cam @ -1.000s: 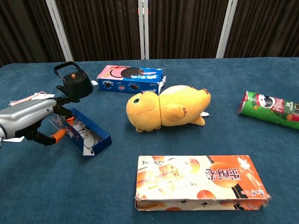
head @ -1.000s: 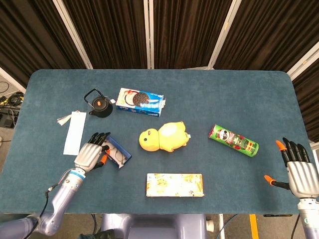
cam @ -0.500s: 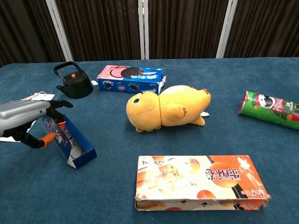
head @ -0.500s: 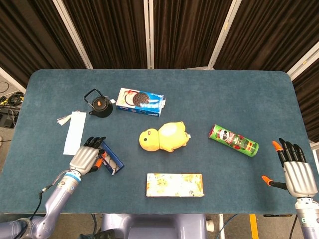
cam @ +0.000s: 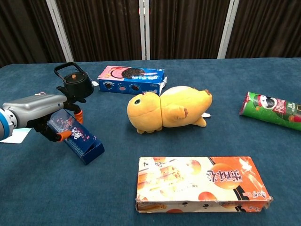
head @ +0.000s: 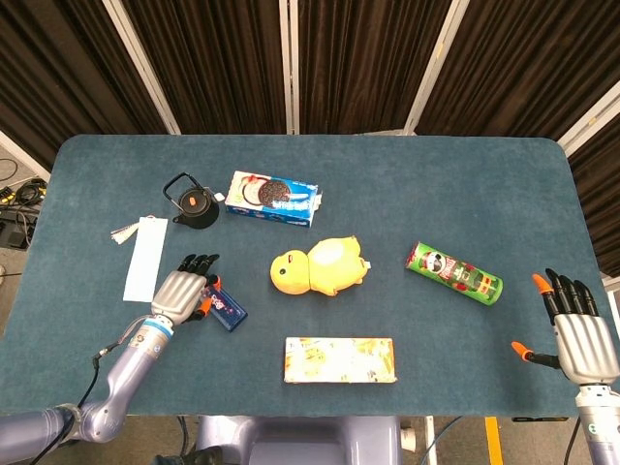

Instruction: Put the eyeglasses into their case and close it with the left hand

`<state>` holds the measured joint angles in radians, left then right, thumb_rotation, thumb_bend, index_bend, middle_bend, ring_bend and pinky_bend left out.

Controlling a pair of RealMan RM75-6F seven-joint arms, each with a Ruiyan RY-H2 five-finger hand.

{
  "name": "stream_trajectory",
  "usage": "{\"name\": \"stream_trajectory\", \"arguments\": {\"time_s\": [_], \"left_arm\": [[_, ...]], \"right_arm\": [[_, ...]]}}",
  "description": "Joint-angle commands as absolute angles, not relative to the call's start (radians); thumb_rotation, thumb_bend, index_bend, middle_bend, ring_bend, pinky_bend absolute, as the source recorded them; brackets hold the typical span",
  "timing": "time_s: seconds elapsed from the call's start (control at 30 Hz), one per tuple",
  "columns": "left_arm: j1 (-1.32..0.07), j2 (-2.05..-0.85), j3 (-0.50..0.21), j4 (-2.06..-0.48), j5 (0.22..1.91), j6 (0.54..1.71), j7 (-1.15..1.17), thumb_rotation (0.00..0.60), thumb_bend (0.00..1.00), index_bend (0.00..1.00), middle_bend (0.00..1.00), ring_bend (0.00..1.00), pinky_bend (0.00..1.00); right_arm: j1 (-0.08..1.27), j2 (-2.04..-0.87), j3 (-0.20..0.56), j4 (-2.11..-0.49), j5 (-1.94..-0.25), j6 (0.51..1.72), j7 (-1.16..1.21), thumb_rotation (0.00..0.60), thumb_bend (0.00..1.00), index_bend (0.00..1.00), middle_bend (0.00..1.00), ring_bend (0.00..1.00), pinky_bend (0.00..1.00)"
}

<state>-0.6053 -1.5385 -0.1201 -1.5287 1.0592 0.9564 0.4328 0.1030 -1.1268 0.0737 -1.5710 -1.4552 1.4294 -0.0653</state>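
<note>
The blue eyeglasses case [head: 227,309] [cam: 78,136] lies near the table's front left with its patterned lid down. The eyeglasses themselves are hidden from both views. My left hand [head: 183,291] [cam: 43,111] sits over the case's left end, fingers draped across the lid's far side and the orange-tipped thumb against the near side, gripping it. My right hand [head: 579,334] hovers off the table's right front corner with fingers spread and nothing in it; the chest view does not show it.
A black teapot [head: 192,201] [cam: 74,82] and a cookie box [head: 273,197] stand behind the case. A yellow duck plush [head: 320,266] lies mid-table, an orange snack box [head: 339,359] in front, a green chip can [head: 453,273] to the right, a white paper strip [head: 147,257] to the left.
The case's lid has swung down from open to shut under my left hand, hiding the eyeglasses. The hand and case shifted slightly. My right hand barely moved.
</note>
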Motion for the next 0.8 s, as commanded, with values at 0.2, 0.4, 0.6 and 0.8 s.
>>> {"name": "stream_trajectory", "arguments": {"time_s": [0.2, 0.4, 0.6, 0.8], "left_arm": [[-0.607, -1.492, -0.131, -1.562, 1.143, 0.973, 0.328, 0.600, 0.01, 0.00, 0.00, 0.00, 0.00], [-0.631, -1.446, -0.087, -1.540, 1.185, 0.903, 0.321, 0.600, 0.00, 0.04, 0.00, 0.00, 0.00], [-0.645, -1.469, -0.067, -1.481, 1.200, 0.867, 0.298, 0.600, 0.00, 0.14, 0.00, 0.00, 0.00], [-0.661, -1.517, -0.068, -1.414, 1.208, 0.859, 0.287, 0.600, 0.06, 0.25, 0.00, 0.00, 0.00]], "right_arm": [[0.103, -1.126, 0.074, -1.571, -1.452, 1.427, -0.064, 0.600, 0.00, 0.04, 0.00, 0.00, 0.00], [0.103, -1.127, 0.074, -1.574, -1.453, 1.428, -0.068, 0.600, 0.00, 0.04, 0.00, 0.00, 0.00], [0.102, -1.127, 0.075, -1.575, -1.450, 1.430, -0.071, 0.600, 0.00, 0.04, 0.00, 0.00, 0.00], [0.103, -1.126, 0.078, -1.571, -1.443, 1.428, -0.065, 0.600, 0.00, 0.04, 0.00, 0.00, 0.00]]}}
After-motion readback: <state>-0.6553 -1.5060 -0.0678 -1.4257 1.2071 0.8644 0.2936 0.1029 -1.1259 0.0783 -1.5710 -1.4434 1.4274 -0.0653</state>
